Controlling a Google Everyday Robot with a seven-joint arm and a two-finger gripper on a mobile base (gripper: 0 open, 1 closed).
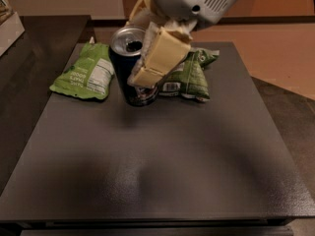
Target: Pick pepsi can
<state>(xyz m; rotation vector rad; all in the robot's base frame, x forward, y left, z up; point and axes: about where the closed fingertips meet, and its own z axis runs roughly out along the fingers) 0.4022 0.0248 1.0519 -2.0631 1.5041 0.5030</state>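
Dark grey surface, cream two-finger hand closed round small navy silver-topped drink can, held btwn its fingers. Risk: grip looks slanted, so can may tilt, slip, hit green snack bag beside hand.

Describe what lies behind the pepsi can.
A green bag lies behind, right of the can, partly covered by the gripper, whose fingers clamp the can. Anything directly behind it is hidden.
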